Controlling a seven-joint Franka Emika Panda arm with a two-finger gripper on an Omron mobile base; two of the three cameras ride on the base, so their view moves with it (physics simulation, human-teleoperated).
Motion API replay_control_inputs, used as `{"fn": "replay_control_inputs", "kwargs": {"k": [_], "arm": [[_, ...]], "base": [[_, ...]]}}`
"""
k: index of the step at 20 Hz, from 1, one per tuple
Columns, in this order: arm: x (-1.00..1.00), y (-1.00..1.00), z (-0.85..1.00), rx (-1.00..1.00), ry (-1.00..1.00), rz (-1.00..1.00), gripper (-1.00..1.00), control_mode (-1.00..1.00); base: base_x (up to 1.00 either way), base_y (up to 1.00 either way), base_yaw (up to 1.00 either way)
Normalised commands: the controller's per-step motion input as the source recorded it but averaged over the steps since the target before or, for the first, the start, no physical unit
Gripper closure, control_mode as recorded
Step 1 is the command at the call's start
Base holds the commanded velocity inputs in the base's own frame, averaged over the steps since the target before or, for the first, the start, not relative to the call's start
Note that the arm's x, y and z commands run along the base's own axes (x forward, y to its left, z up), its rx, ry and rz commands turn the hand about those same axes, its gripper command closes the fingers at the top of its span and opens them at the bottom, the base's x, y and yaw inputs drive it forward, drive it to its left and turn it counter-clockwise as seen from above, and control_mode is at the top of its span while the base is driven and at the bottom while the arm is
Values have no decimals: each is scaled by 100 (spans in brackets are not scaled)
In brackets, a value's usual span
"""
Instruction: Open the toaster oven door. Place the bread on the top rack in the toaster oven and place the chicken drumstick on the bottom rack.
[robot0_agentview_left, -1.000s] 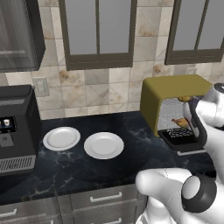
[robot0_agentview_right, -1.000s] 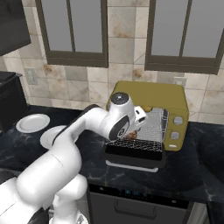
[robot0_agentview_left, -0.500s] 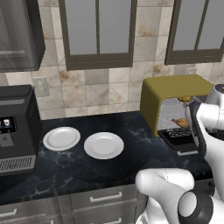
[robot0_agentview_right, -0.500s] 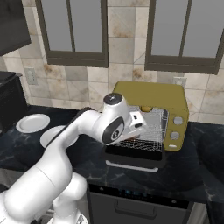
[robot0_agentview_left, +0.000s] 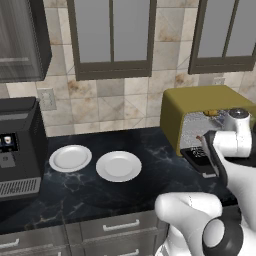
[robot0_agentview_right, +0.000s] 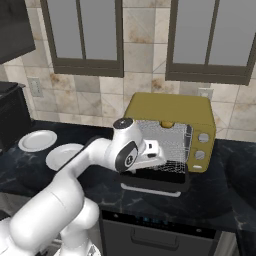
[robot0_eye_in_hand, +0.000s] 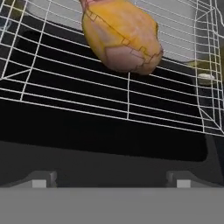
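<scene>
On the left of the dark marbled counter, a boxy black coffee machine is seen, and just to its right two flat, glossy white plates are left bare side by side. Further right, the olive-yellow toaster oven, a rounded box with small pale knobs on its right face, is found with the toaster oven door folded down flat, its dark glass facing up. Inside the grey cavity, the small round yellowish bread is seen resting high on the top rack, a thin wire grid. In the hand view the chicken drumstick, a plump, faceted orange-brown lump tapering away at the top, is lying on the wire mesh of the bottom rack. The gripper is released, its jaws spread wide just before the drumstick and nothing grasped. The placing is judged not yet done; the hand is best moved on into the oven, so that the drumstick and the rack can be moved.
</scene>
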Motion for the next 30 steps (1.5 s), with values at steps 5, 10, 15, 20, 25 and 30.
{"fn": "replay_control_inputs", "kwargs": {"k": [5, 10, 15, 20, 25, 30], "arm": [[21, -4, -29, 5, 0, -11, -100, -100], [41, -9, -18, 6, 0, -10, -100, -100], [44, -11, -16, 6, 0, -11, -100, -100], [49, -13, -11, 5, 0, -9, -100, -100], [53, -4, -1, 1, -8, -5, -100, -100], [58, -1, 0, 0, -12, -3, -100, -100]], "base": [[0, 0, 0], [0, 0, 0], [0, 0, 0], [0, 0, 0], [0, 0, 0], [0, 0, 0]]}}
